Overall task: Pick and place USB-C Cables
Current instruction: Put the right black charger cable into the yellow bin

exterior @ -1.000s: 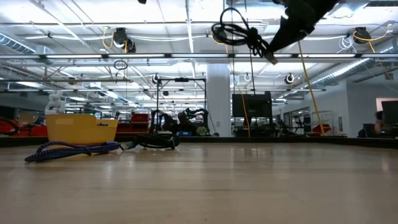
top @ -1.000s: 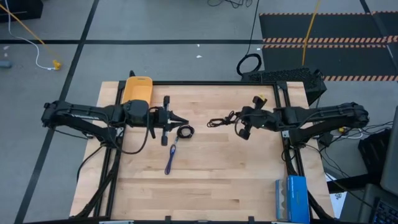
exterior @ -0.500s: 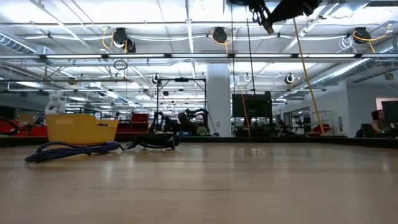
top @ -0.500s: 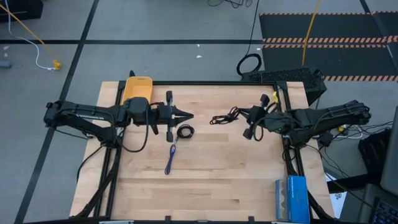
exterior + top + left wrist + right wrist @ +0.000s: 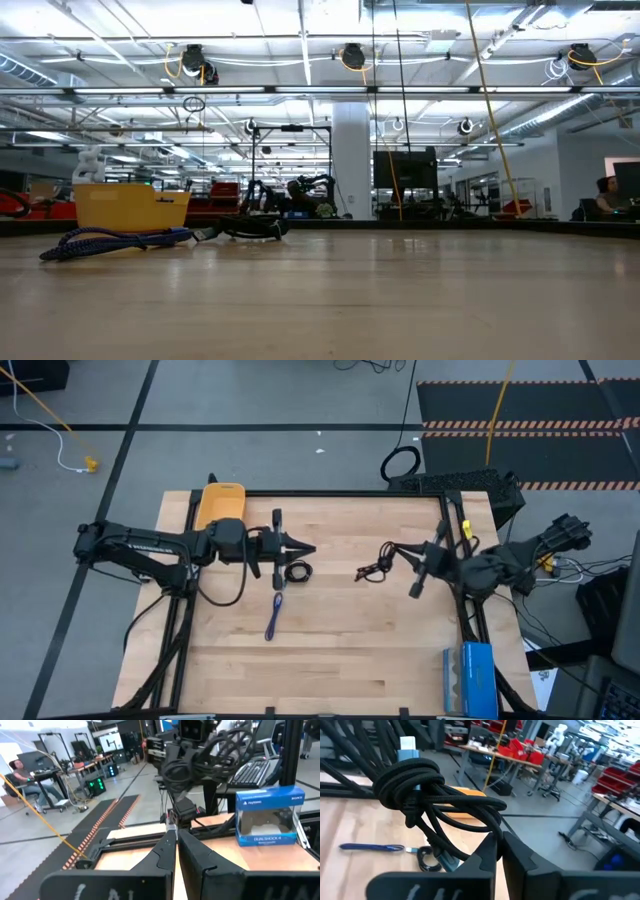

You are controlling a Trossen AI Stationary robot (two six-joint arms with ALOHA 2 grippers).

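Since a second ago the right gripper (image 5: pixel 400 550) has drawn back toward the table's right edge and risen out of the low view, carrying the loosely bundled black cable (image 5: pixel 375 568) with it. Its fingers are pinched shut on that bundle, which dangles above the wood (the right wrist view shows the strands (image 5: pixel 427 795) knotted just ahead of the fingertips). The blue-purple cable (image 5: pixel 275 615) lies folded straight on the table (image 5: pixel 340 650), nearer the front. Just behind it sits the small black coil (image 5: pixel 297 572). The left gripper (image 5: pixel 305 548) hangs over that coil with its fingers closed together, holding nothing. Farther back, at the left rear corner, stands a yellow bin (image 5: pixel 221 502).
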